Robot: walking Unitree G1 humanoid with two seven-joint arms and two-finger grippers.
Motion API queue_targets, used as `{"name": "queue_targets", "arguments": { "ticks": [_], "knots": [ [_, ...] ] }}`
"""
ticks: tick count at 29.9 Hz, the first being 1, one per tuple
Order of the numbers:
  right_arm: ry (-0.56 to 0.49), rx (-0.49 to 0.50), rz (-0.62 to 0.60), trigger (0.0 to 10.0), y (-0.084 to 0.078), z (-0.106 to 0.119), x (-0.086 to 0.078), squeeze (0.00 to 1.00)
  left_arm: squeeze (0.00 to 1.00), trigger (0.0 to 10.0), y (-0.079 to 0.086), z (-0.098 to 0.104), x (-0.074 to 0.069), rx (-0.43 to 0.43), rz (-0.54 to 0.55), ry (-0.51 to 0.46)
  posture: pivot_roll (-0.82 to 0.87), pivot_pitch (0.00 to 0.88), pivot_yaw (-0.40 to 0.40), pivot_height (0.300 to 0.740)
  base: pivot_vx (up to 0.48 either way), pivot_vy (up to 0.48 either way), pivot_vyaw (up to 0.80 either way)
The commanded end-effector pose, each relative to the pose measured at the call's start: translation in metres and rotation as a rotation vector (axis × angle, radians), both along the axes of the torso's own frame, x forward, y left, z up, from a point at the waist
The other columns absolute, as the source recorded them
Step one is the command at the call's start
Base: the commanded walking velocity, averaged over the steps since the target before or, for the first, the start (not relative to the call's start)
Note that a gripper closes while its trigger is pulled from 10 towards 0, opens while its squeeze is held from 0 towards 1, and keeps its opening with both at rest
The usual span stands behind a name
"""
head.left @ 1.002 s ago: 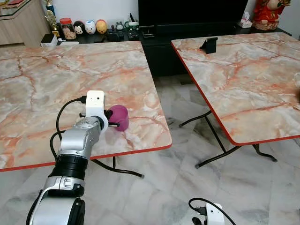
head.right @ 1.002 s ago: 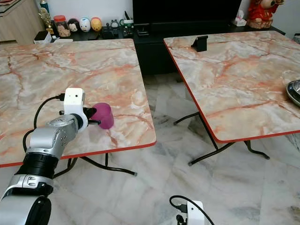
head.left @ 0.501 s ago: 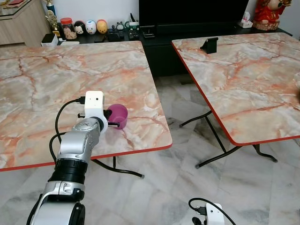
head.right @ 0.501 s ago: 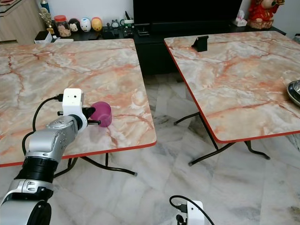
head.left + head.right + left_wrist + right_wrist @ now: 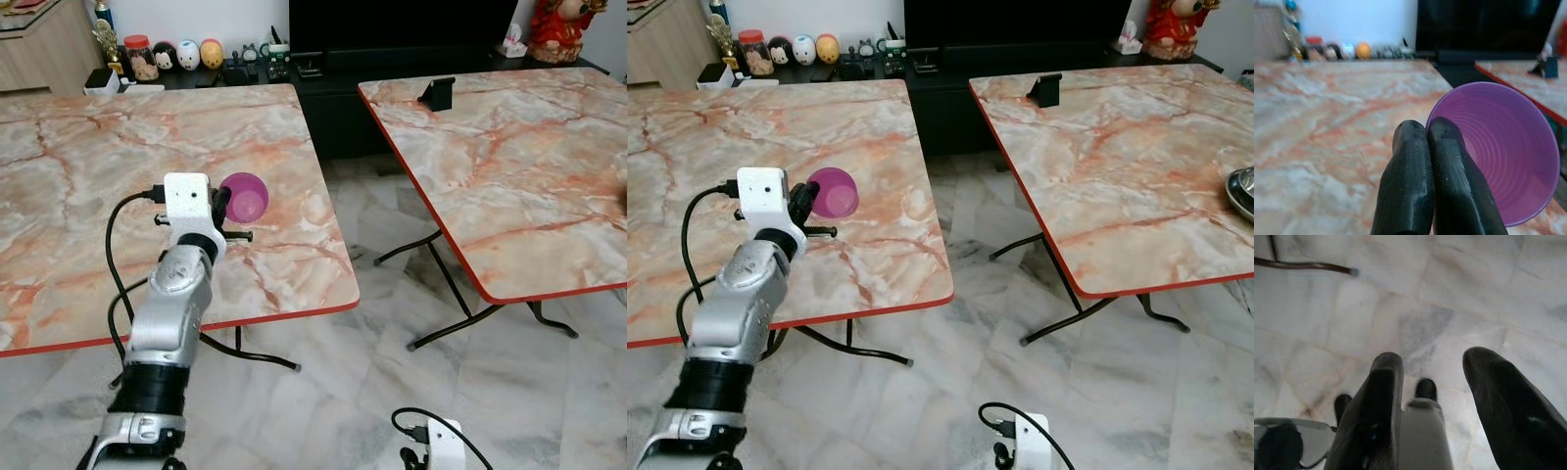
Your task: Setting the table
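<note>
A purple plastic cup (image 5: 245, 196) hangs above the near right part of the left marble table (image 5: 88, 147). My left gripper (image 5: 223, 203) is shut on its rim. In the left wrist view the two black fingers (image 5: 1410, 161) pinch the cup (image 5: 1503, 161) wall, and the cup's mouth is tipped toward the camera. My right gripper (image 5: 1432, 362) hangs low over the tiled floor, its fingers spread apart with nothing between them.
A second marble table (image 5: 509, 166) stands to the right across a gap of tiled floor. It carries a small black stand (image 5: 437, 94) at the back and a metal bowl (image 5: 1242, 191) at its right edge. A TV cabinet with jars and toys (image 5: 176, 57) lines the back wall.
My left arm has lifted the purple cup off the table and tipped it, so its mouth now faces up and back toward me. The right arm stays hanging.
</note>
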State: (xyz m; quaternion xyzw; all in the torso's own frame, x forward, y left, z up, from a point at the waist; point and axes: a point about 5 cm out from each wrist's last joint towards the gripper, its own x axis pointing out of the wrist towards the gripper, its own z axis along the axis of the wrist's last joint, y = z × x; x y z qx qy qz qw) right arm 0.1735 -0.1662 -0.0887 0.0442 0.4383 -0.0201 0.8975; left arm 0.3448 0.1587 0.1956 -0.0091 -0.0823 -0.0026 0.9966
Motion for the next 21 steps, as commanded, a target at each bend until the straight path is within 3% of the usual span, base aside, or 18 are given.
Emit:
{"name": "queue_targets", "arguments": {
  "ticks": [1, 4, 10, 21],
  "knots": [
    [0.015, -0.006, 0.0, 10.0, 0.001, -0.001, -0.003, 0.0, 0.0, 10.0, 0.005, -0.002, -0.002, 0.035, 0.045, -0.032, 0.04, 0.0, -0.013, 0.74, 0.0, 0.0, 0.0],
    [0.011, -0.007, -0.003, 10.0, 0.0, -0.001, -0.002, 0.0, 0.0, 10.0, 0.007, -0.006, -0.004, 0.018, 0.065, -0.052, 0.02, 0.0, -0.011, 0.74, 0.0, 0.0, 0.0],
    [0.009, -0.02, -0.012, 10.0, -0.012, -0.001, -0.006, 0.0, 0.0, 10.0, 0.009, -0.001, -0.005, 0.097, 0.094, -0.117, 0.02, 0.0, -0.01, 0.74, 0.0, 0.0, 0.0],
    [0.012, -0.04, 0.025, 10.0, -0.014, -0.002, -0.008, 0.0, 0.0, 10.0, 0.005, -0.003, -0.005, 0.073, 0.071, -0.139, 0.01, 0.0, -0.004, 0.74, 0.0, -0.472, 0.0]
  ]
}}
